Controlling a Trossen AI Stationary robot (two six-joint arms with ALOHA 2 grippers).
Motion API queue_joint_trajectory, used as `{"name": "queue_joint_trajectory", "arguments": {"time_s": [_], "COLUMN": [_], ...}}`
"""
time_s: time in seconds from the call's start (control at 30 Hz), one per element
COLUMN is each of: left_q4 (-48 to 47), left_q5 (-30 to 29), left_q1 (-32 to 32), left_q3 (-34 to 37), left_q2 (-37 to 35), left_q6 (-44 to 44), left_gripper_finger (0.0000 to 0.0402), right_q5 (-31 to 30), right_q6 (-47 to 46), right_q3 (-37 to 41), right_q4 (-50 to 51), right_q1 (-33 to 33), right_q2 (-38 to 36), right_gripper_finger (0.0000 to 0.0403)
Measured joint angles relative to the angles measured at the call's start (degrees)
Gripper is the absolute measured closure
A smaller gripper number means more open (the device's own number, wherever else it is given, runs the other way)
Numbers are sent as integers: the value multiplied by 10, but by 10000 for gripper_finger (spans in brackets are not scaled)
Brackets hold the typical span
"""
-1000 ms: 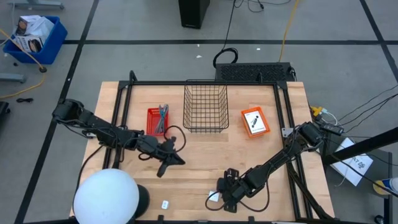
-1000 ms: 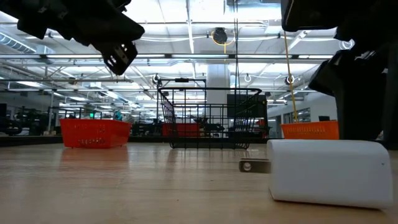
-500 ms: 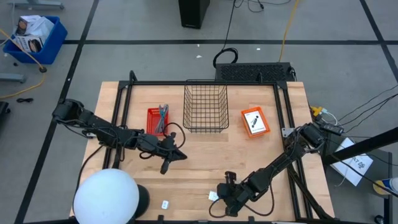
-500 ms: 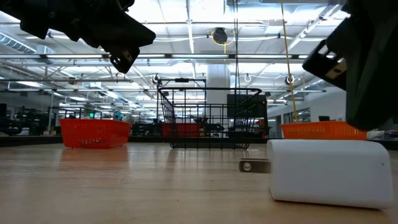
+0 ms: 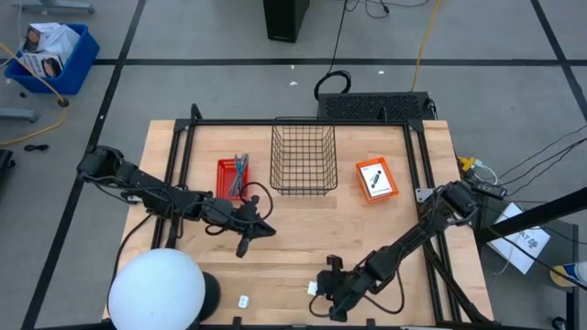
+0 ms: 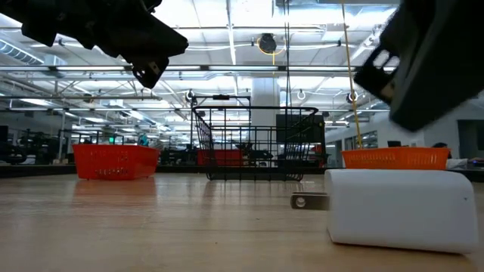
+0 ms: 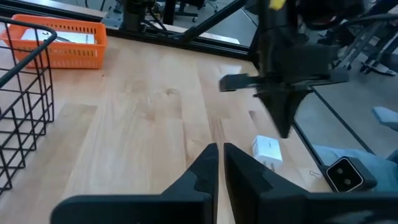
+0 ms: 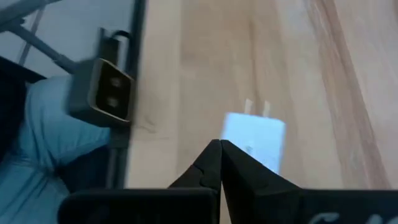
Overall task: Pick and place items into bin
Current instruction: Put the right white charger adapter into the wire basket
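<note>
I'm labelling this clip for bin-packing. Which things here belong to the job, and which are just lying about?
Job: wire basket; white plug block, just ahead of the right gripper; small white block; red tray of slim tools; orange tray with card.
Lying about: white dome; blue bin on the floor.

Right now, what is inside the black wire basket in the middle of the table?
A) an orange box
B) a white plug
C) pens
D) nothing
D: from above, only bare wood shows through the black wire basket; the white plug lies on the table near the front edge.
</note>
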State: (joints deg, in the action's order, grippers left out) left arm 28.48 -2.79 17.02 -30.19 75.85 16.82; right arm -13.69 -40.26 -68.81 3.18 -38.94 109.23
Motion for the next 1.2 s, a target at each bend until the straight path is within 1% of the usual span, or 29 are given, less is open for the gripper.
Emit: {"name": "queue_joint_trajectory", "arguments": {"time_s": [0.23,0.47,0.6,0.87,0.93,1.1,1.2], "left_q4": [0,0,0,-4,-4,-4,-5], "left_q5": [-1,-3,-3,-3,-3,-3,-3], "left_q1": [0,0,0,0,0,0,0], "left_q3": [0,0,0,0,0,0,0], "left_q2": [0,0,0,0,0,0,0], "left_q6": [-1,-2,-2,-2,-2,-2,-2], "left_gripper_finger": [371,371,371,371,371,371,371], "right_q5": [4,15,15,14,12,-28,-26], "right_q6": [-11,-41,-42,-40,-35,-36,-28], "right_q3": [48,77,89,91,91,93,96], "right_q4": [-80,-89,-87,34,65,165,199], "right_q1": [7,20,29,51,59,71,72], "right_q2": [1,-1,-2,-21,-36,-92,-118], "right_gripper_finger": [403,403,403,403,403,403,403]}}
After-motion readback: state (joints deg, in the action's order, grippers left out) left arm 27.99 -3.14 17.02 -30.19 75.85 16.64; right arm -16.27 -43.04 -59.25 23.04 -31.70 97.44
